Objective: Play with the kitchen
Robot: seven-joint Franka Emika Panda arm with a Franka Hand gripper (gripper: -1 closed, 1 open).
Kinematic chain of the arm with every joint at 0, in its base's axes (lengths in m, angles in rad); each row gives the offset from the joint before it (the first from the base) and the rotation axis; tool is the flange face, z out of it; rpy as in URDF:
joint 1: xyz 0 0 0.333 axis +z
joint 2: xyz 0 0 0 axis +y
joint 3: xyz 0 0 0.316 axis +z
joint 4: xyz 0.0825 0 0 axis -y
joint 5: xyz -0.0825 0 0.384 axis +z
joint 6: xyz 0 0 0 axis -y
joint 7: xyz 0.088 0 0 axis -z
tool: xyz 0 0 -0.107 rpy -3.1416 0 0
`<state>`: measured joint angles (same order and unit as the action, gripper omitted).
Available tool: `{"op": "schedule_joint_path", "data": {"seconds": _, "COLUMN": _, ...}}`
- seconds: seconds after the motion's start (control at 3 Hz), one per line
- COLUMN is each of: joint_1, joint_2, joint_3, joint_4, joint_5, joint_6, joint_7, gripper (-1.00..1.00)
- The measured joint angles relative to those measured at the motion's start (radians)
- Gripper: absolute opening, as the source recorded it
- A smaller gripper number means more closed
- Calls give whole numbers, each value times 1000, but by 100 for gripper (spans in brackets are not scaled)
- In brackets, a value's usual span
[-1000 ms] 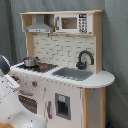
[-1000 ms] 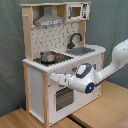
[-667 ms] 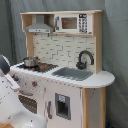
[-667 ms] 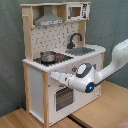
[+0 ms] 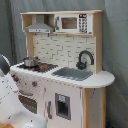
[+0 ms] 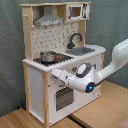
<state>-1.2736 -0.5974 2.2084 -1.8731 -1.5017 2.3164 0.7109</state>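
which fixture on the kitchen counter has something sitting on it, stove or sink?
The stove: a small metal pot sits on its burners at the counter's hood end. The grey sink beside the black faucet looks empty.

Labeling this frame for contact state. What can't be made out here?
- Gripper: in the second exterior view the arm reaches toward the toy kitchen front, but its tip blends into the white panel; open or shut cannot be told.
- Arm in the first exterior view: cut off by the first exterior view's left and bottom edges; gripper still visible.
- Oven door: partly hidden by the arm in the second exterior view.
- Pot contents: too small to tell.
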Motion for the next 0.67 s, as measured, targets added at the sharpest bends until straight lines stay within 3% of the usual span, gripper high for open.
{"op": "schedule_joint_path", "data": {"seconds": 0.67, "joint_1": 0, "joint_2": 2, "joint_3": 0, "joint_4": 0, "joint_5": 0, "joint_6": 2, "joint_7": 218, "gripper": -100}}
